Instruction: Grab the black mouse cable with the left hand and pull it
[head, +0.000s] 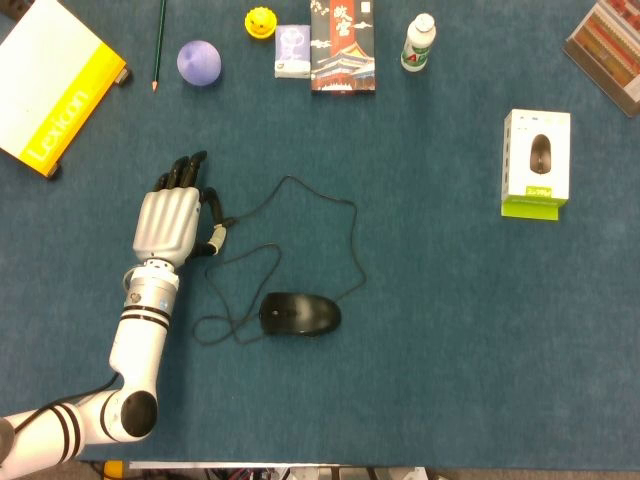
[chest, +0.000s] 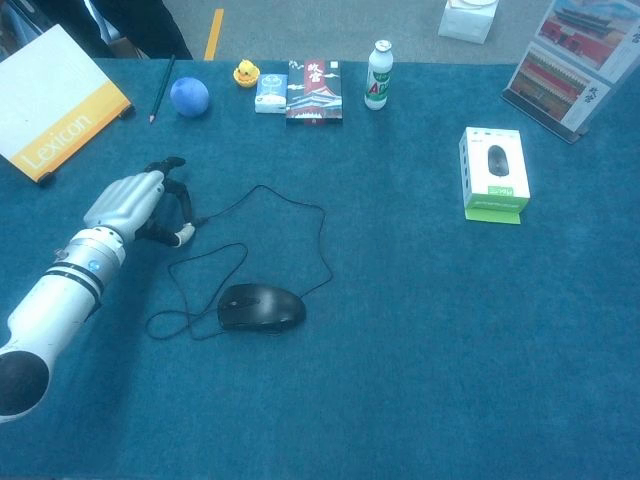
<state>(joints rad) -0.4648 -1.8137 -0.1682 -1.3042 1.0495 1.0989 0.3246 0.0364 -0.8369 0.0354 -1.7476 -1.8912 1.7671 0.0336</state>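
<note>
The black mouse (head: 300, 314) (chest: 261, 306) lies on the blue table cloth near the middle left. Its black cable (head: 352, 232) (chest: 322, 232) loops up and round, then runs left to my left hand (head: 175, 218) (chest: 128, 201). A second loop of cable (head: 215, 322) lies just left of the mouse. My left hand hovers palm down over the cable's free end, fingers (head: 186, 171) spread and curved downward. The cable end (chest: 198, 221) reaches into the gap between the thumb and the nearest finger, and nothing is plainly gripped. My right hand shows in neither view.
At the far left is a yellow-and-white Lexicon book (head: 55, 85). Along the far edge stand a pencil (head: 158, 45), blue ball (head: 200, 62), yellow duck (head: 260, 21), small boxes (head: 343, 45) and a bottle (head: 419, 43). A boxed mouse (head: 537, 163) lies at the right.
</note>
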